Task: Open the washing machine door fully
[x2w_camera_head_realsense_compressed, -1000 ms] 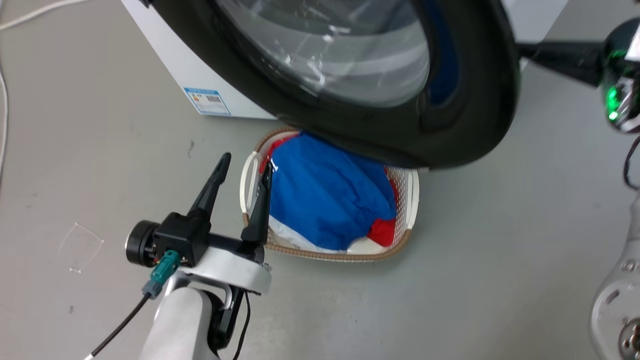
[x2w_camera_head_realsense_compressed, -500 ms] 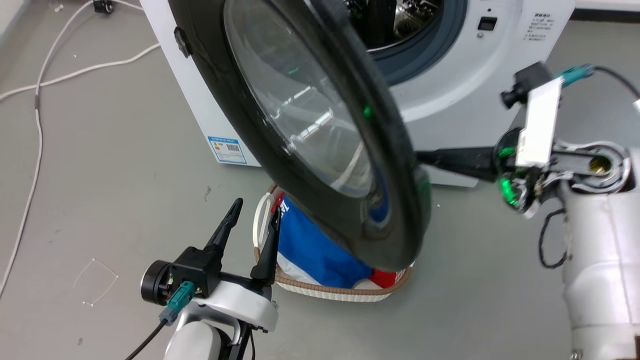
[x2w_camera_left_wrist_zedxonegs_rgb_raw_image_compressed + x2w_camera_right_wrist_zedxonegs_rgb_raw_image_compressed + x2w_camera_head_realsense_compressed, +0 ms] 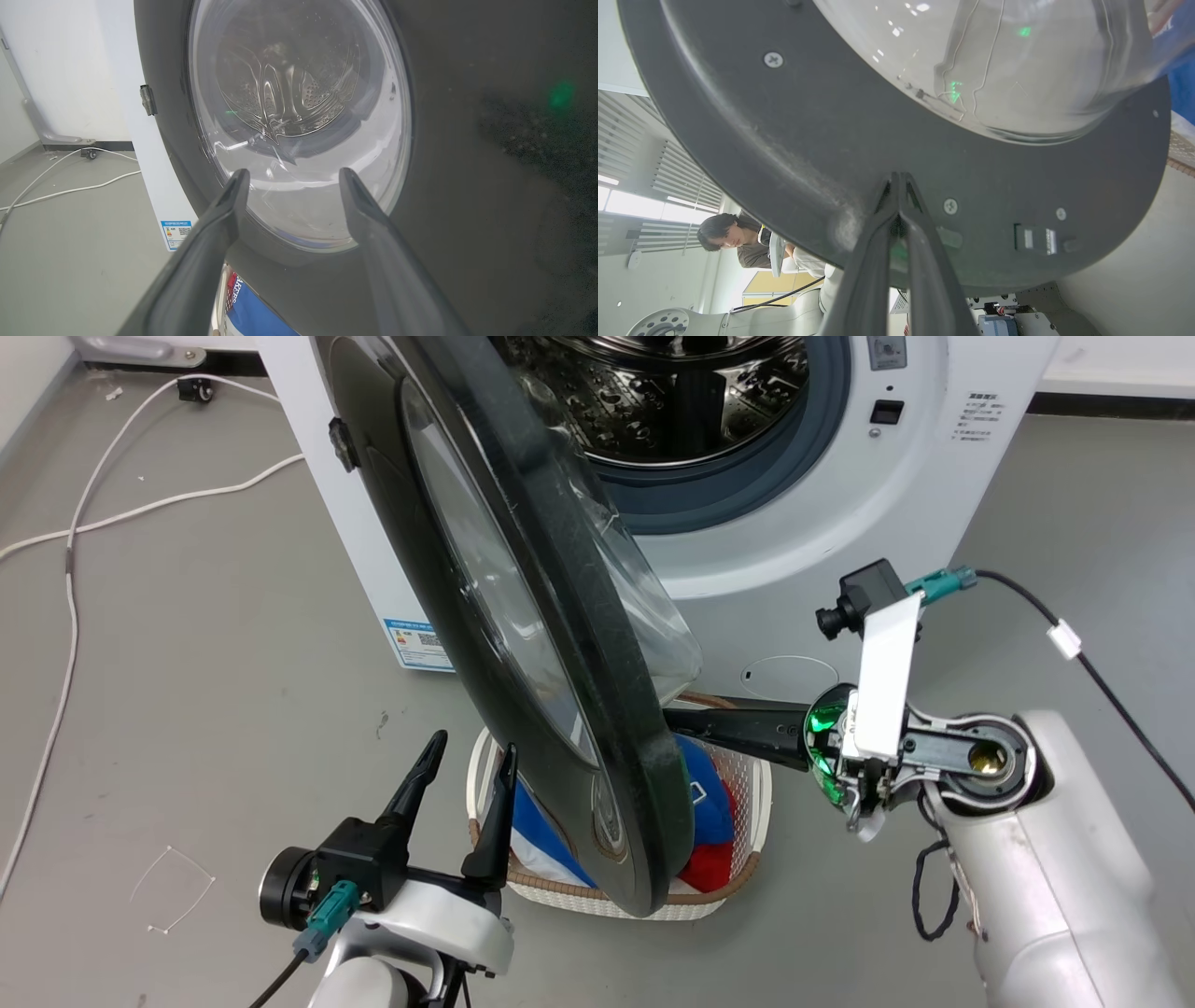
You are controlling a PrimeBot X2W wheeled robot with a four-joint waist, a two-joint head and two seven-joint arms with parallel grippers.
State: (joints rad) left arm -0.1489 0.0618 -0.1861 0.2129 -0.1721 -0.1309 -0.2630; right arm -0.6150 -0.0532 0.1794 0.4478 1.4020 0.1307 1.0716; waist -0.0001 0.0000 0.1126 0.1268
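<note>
Grey floor point(image 3: 187, 691), with a white washing machine point(image 3: 840, 541) standing on it, its steel drum point(image 3: 653, 401) exposed. The washing machine door point(image 3: 607, 728) is swung out partway from its hinge side on the left. It is nearly edge-on to the head camera and hangs over a white laundry basket point(image 3: 747, 793) (blue and red cloth inside). The right gripper point(image 3: 896, 176) has its fingers pressed together, tips against the door's black inner rim just below the glass bowl. The left gripper point(image 3: 472, 751) sits low before the door's outer face, fingers spread, holding nothing.
</note>
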